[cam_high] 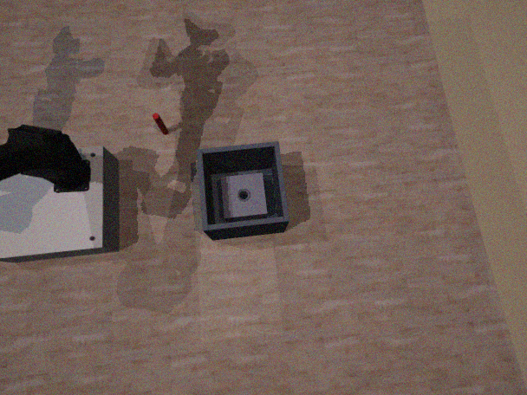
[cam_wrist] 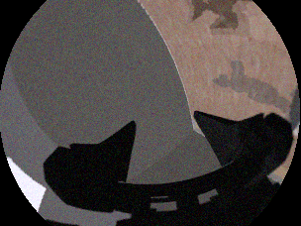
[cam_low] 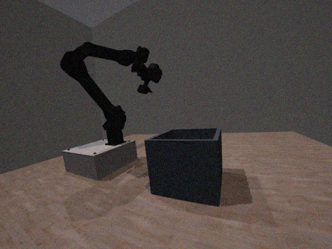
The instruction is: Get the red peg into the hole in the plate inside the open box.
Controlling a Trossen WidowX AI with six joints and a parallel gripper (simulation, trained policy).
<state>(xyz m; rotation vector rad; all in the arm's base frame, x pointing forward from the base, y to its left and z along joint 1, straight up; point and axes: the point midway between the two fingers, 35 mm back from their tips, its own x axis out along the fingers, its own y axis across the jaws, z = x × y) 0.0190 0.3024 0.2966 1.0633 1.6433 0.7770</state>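
And there's the red peg (cam_high: 159, 124), upright on the surface (cam_high: 368, 268) (cam_low: 273, 175) (cam_wrist: 257, 55), near the open box (cam_high: 283, 186) (cam_low: 185, 169), outside it; up high, the end effector (cam_low: 148, 91) (cam_wrist: 164, 118) hangs with fingers spread wide, nothing between them!
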